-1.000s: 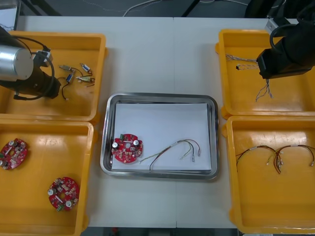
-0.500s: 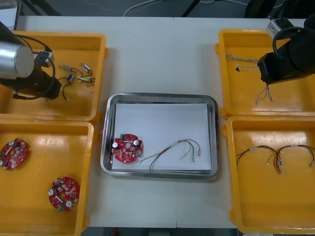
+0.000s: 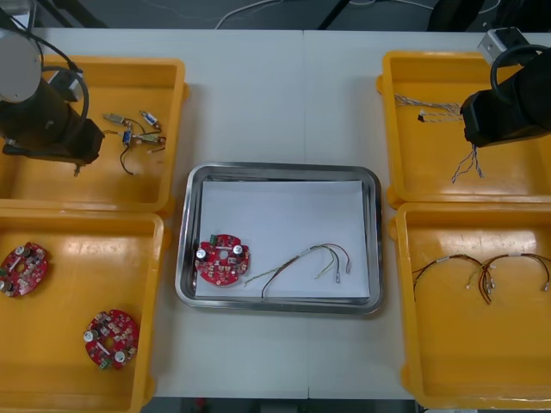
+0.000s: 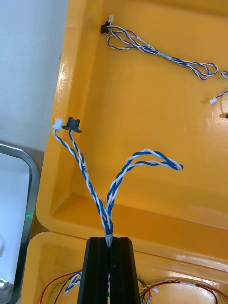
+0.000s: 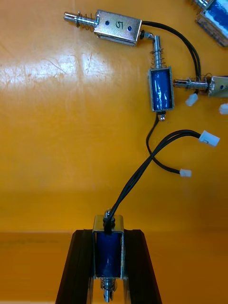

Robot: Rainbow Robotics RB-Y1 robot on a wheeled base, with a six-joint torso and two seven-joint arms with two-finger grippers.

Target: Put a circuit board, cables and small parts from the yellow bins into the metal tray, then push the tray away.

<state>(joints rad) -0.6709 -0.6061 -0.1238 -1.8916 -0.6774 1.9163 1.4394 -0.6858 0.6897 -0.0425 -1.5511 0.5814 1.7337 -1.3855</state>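
Note:
My left gripper [image 5: 108, 233] is shut on a small metal part [image 5: 108, 249] with a blue coil, held over the far left yellow bin [image 3: 159, 185]. The part's black leads [image 5: 142, 168] trail up to a white plug. Several more small metal parts [image 3: 138, 129] lie in that bin, beyond the fingers. My right gripper [image 4: 109, 240] is shut on a twisted blue and white cable [image 4: 85, 171], which dangles [image 3: 466, 163] over the far right bin [image 3: 392, 129]. The metal tray [image 3: 280, 170], white inside, holds a round red circuit board [image 3: 222, 259] and a red and yellow cable [image 3: 312, 258].
Another blue and white cable [image 3: 426, 105] lies in the far right bin. The near right bin [image 3: 405, 344] holds red and yellow cables [image 3: 482, 271]. Two circuit boards [image 3: 110, 337] lie in the near left bin [image 3: 155, 327].
The left arm has drawn back toward the bin's far left with the small part, its black leads trailing after. The right arm has shifted slightly right with the hanging cable.

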